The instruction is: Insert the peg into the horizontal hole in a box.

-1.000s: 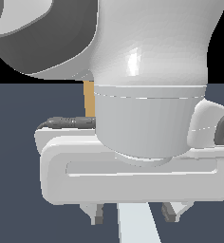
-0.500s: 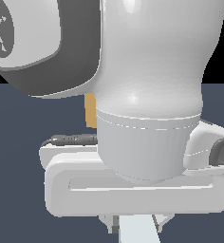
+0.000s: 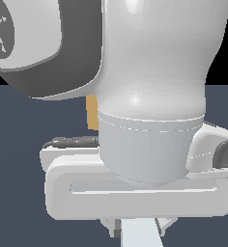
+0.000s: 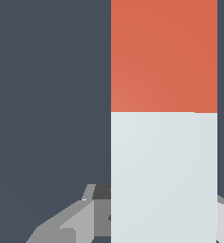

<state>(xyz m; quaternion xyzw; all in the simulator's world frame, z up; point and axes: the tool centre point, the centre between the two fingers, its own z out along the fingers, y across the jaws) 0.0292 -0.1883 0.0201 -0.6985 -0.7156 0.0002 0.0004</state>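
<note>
Gripper (image 3: pixel 137 230) fingers sit on either side of our white peg (image 4: pixel 163 175), apparently closed on it, though we cannot see the contact clearly. Our arm fills the exterior view, wrist pointing straight down, hand low over the floor. Behind it we see only a sliver of the tan box (image 3: pixel 92 112). The peg's orange end points away from the hand.

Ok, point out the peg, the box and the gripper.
peg (image 4: pixel 163 142): wrist view, white section just below the orange-red end.
box (image 3: pixel 92 112): exterior view, tan sliver showing beside the arm.
gripper (image 3: pixel 137 230): exterior view, between the fingertips, around the peg.
</note>
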